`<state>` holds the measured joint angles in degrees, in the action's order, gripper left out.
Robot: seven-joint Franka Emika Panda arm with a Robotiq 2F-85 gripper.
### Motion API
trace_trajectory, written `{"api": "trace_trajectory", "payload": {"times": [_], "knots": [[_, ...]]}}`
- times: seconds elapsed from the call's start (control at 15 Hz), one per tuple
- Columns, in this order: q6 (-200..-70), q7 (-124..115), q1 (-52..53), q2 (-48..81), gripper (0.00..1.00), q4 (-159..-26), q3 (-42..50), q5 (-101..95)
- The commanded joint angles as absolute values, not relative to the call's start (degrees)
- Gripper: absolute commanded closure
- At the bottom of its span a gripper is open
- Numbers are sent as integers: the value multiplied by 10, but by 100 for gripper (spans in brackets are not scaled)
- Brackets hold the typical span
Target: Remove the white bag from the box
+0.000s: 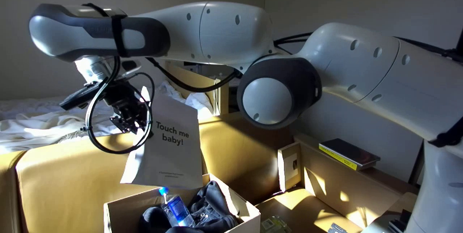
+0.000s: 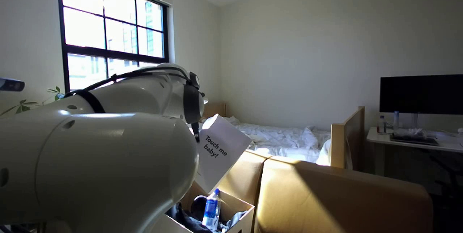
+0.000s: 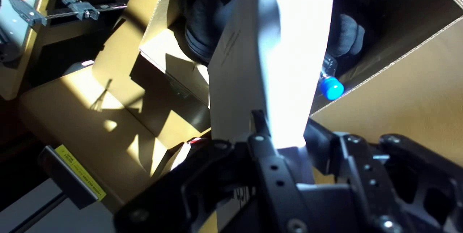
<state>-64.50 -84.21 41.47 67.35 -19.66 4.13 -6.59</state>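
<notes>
White bag in pincer; wrist view alone partly hides slogan

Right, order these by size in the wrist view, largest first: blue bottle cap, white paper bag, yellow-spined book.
1. White paper bag, by far; its nearness helps
2. Yellow-spined book
3. Blue bottle cap

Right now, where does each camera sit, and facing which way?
Wrist view: wrist-mounted, looking down past the gripper and white bag into the box; gripper shows.
An exterior view: side-on to the arm, facing the couch; arm and gripper show.
An exterior view: beside the arm, facing the bed, window at left; arm shows.
Both exterior views share white bag, box, bottle.
</notes>
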Motion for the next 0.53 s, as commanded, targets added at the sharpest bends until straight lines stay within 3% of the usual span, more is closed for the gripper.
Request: {"api": "trace_trajectory", "payload": {"times": [0.0,0.47], "knots": [[-593,-862,410,623,92,-196,54,-82],[-523,-839,340,591,93,-207,67,-89]]}}
